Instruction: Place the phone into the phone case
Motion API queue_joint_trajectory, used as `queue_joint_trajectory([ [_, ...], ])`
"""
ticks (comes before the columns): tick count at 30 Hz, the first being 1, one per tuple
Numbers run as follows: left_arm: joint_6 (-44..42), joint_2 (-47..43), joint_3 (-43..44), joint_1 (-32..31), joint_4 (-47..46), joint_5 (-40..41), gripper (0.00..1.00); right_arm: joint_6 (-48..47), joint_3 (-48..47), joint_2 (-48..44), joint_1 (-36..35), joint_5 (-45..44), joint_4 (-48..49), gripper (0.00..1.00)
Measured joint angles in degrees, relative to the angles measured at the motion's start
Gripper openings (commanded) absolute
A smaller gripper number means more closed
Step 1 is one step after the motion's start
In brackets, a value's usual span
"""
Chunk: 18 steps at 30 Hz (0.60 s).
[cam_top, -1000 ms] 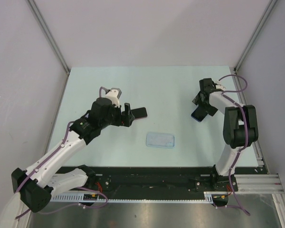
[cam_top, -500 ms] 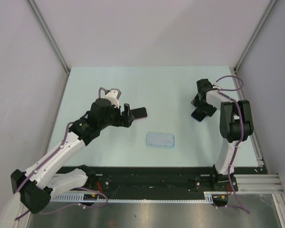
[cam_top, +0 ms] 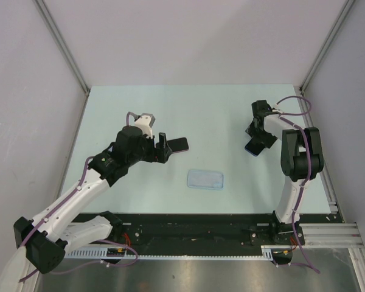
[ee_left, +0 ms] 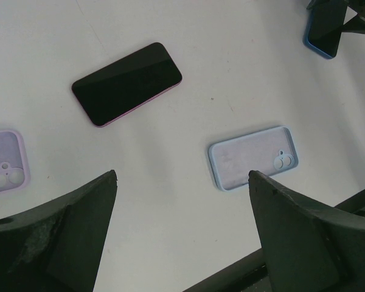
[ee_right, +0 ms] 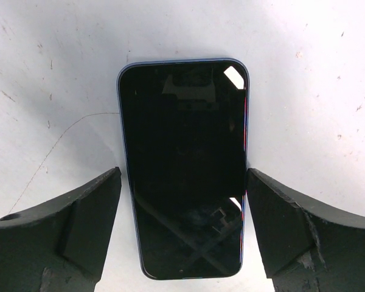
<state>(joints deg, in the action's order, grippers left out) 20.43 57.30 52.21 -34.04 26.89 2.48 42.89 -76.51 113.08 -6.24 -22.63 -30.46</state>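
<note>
The right gripper [ee_right: 184, 182], jaws apart astride the blue phone [ee_right: 182, 140] by the desk's [cam_top: 219, 115] right edge, well apart from the pale-blue case [cam_top: 205, 179] near its front edge, should close squarely on the flat phone.

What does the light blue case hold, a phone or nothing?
Empty: the light blue case lies open side up, its bare inside and camera cutouts showing.
</note>
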Motion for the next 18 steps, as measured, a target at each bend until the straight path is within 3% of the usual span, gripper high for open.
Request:
queue_joint_trajectory([
  [5,0.0,0.0,0.0,0.0,0.0,0.0,0.93,-0.48,-0.02,0.02,-0.02,0.0,-0.07,0.82],
  [14,0.0,-0.09,0.0,0.07,0.02,0.02,0.93,-5.86,0.09,-0.07,-0.15,1.77,1.6,0.65],
  [18,-0.02,-0.5,0.0,0.11,0.0,0.02,0.93,-9.29,1.66,-1.09,-0.55,3.52,3.39,0.62],
])
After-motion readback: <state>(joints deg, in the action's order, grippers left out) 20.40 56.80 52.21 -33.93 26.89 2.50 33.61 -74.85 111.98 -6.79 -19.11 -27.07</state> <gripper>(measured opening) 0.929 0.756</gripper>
